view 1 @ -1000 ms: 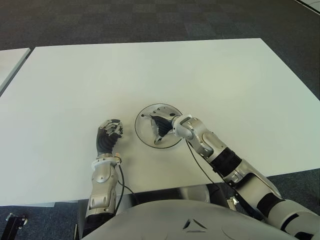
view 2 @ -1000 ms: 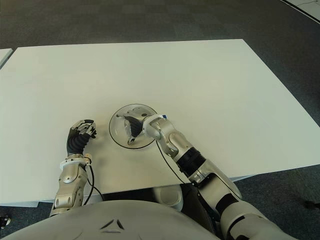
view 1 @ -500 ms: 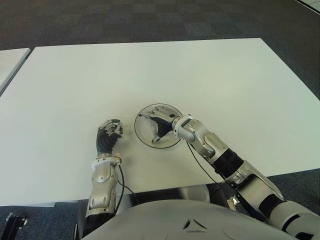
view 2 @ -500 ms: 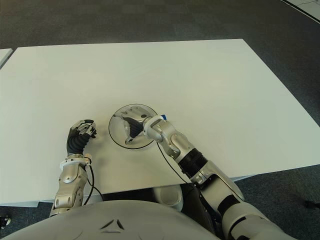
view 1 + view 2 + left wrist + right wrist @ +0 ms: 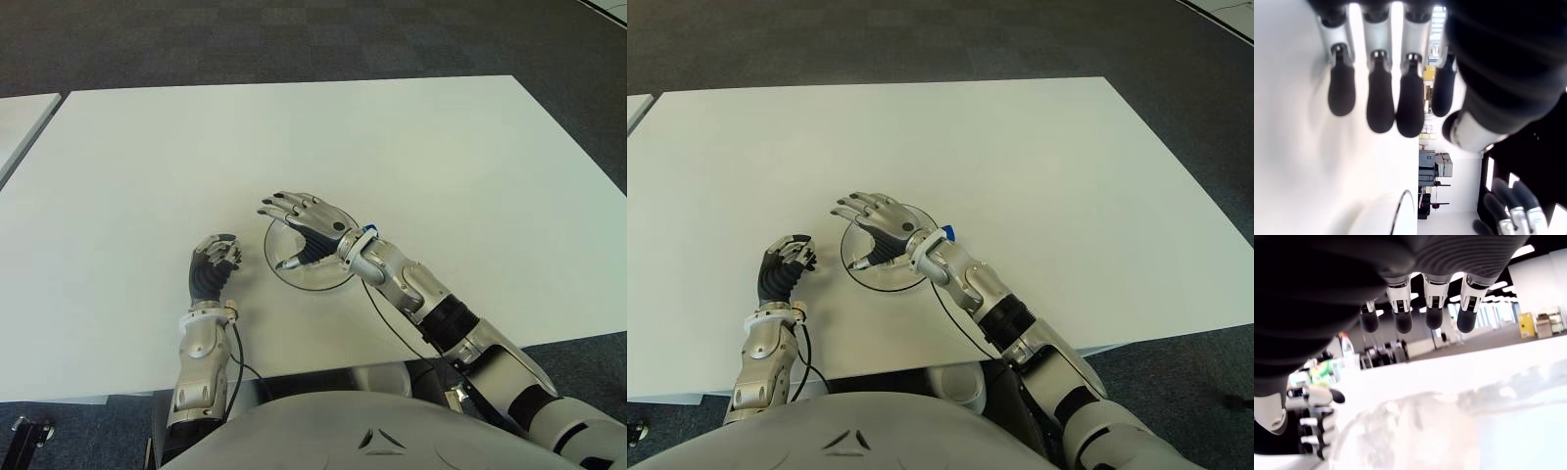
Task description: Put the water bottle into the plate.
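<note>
Dark grey carpet tiles surround a broad white rectangular surface [image 5: 411,147], which carries only the things near its front edge. Over that edge the right arm reaches in, and the right hand [image 5: 306,233] hangs above a round clear plate with a dark rim [image 5: 338,279], fingers spread wide and holding nothing. Beneath it, the right wrist view shows a clear plastic water bottle [image 5: 1415,431] lying inside the plate; in the eye views the palm hides most of it, and the small blue patch near the plate's far right rim is part of the right wrist. So the bottle appears to be already in the plate, let go. The left hand [image 5: 214,264] shows just left of the plate, fingers curled and empty.

To finish well, the right hand should rise straight up, fingers kept spread, so no fingertip catches the bottle and rolls it over the shallow rim. No label, brand or writing can be read on the bottle or plate.
</note>
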